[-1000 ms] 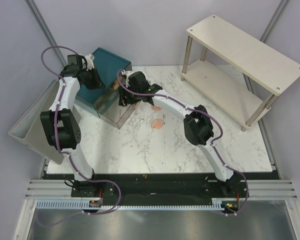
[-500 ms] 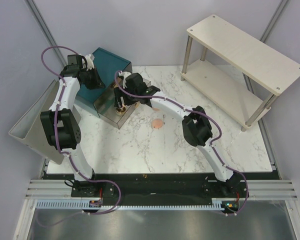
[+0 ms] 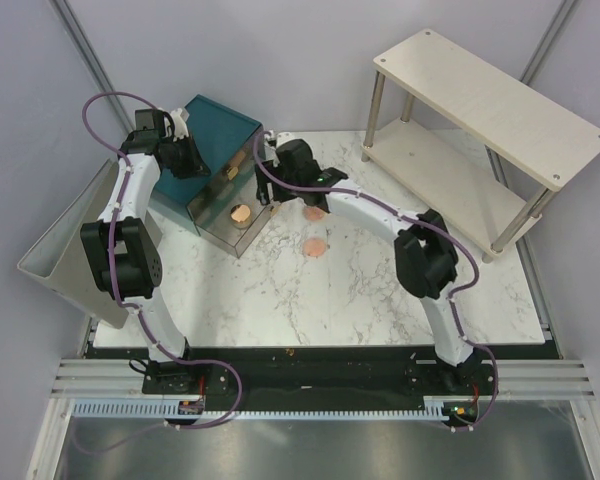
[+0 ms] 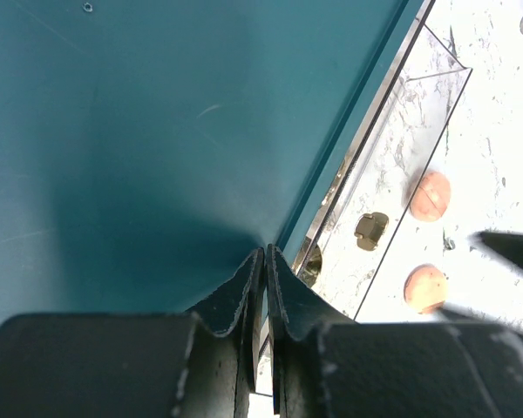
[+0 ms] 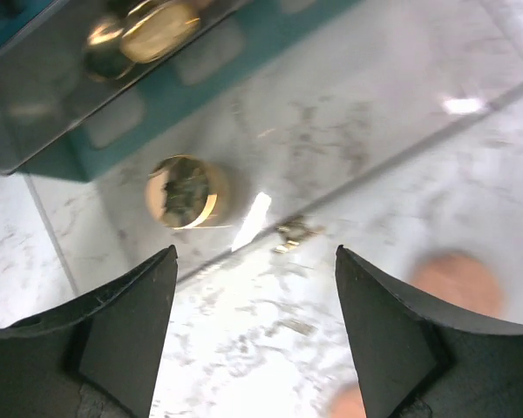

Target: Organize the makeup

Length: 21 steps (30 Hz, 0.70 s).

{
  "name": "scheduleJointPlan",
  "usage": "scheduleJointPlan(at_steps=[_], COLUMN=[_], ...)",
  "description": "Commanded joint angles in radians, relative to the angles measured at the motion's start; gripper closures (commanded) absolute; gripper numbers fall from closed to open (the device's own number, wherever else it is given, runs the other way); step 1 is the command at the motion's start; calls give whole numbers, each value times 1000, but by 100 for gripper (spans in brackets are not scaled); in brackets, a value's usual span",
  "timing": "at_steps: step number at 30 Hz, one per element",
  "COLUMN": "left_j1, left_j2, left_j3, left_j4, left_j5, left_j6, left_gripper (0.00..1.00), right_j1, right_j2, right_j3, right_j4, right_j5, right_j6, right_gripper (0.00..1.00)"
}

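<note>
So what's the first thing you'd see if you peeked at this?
The big teal box at the far left of the marble table, with its clear drawer pulled out and a shiny gold tin sitting inside. The right gripper hangs open just above that drawer, and two peach-pink discs lie on the table beside it.

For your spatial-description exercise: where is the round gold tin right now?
In the top view, the gold tin lies inside the clear drawer pulled out of the teal box, left of centre, just left of the right claw.
</note>
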Motion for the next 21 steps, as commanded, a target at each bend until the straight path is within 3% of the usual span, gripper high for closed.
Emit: scheduleJointPlan(at_steps=[1, 7, 21], left_j1=[-20, -18, -18], left_j2=[72, 79, 62], left_j3=[-77, -74, -108], left_j4=[-224, -225, -228], left_j5=[-14, 2, -12], left_j6=[42, 40, 46], left_gripper=[85, 85, 85], right_j1=[-83, -147, -148], right_j2=[-198, -212, -53], right_j3=[-200, -342, -314], right_j4=[100, 99, 100], right_j5=[202, 202, 184], right_j6=[-17, -16, 3], right_gripper=[21, 23, 26])
